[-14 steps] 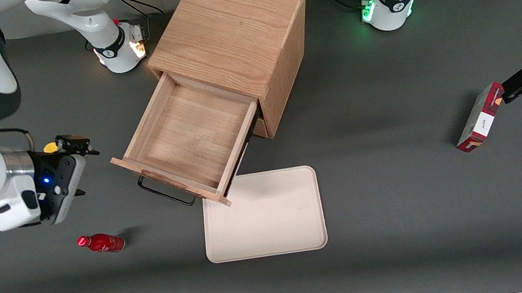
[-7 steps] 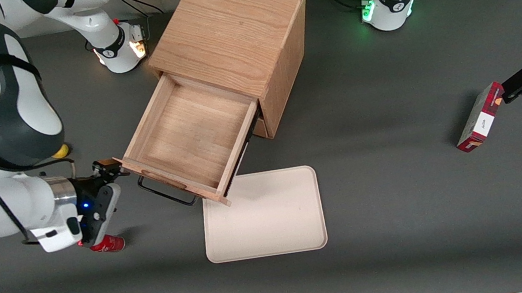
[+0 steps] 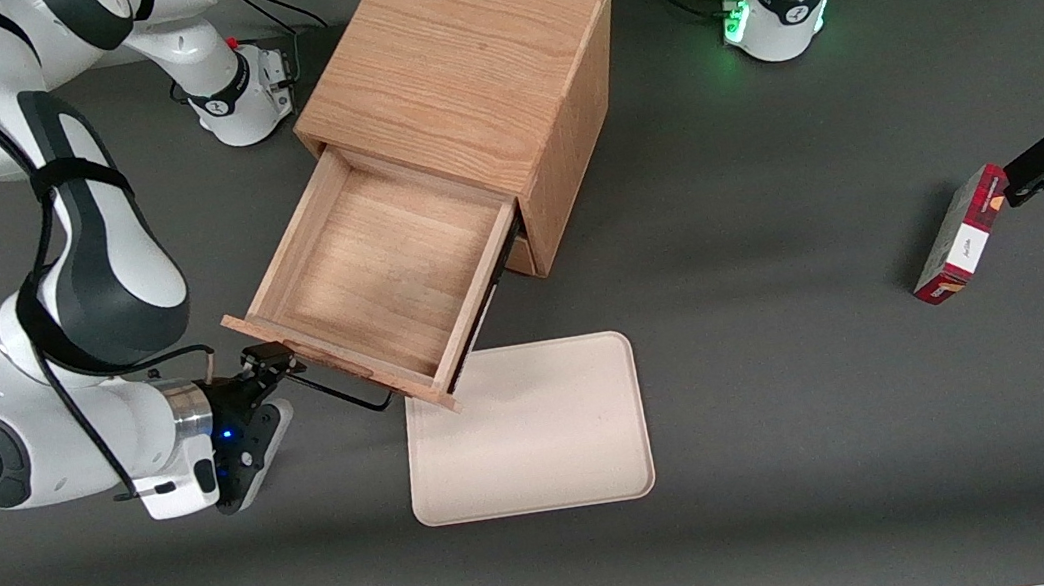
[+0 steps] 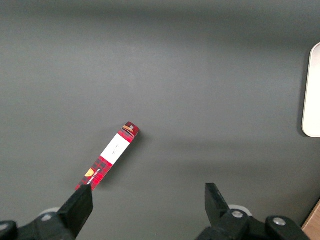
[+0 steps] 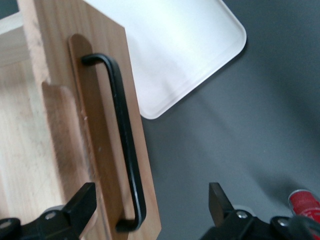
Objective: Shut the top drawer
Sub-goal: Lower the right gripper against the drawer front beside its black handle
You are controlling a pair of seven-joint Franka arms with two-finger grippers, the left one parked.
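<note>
The top drawer (image 3: pixel 378 272) stands pulled far out of the oak cabinet (image 3: pixel 461 59), and nothing shows in it. Its black bar handle (image 3: pixel 339 393) runs along the front panel (image 5: pixel 100 125), facing the front camera. My right gripper (image 3: pixel 274 361) is open at the end of the front panel toward the working arm's end of the table. In the right wrist view the gripper (image 5: pixel 150 202) has the handle's (image 5: pixel 122 135) end and the panel's corner showing between its spread fingers. I cannot tell whether it touches them.
A cream tray (image 3: pixel 527 428) lies on the table just nearer the front camera than the drawer, also in the right wrist view (image 5: pixel 175 45). A red bottle (image 5: pixel 305 205) lies near the gripper. A red box (image 3: pixel 960 235) sits toward the parked arm's end.
My right gripper has swung from out by the table's end to the drawer front's handle end. The arm now hides the red bottle in the front view. The drawer has not moved.
</note>
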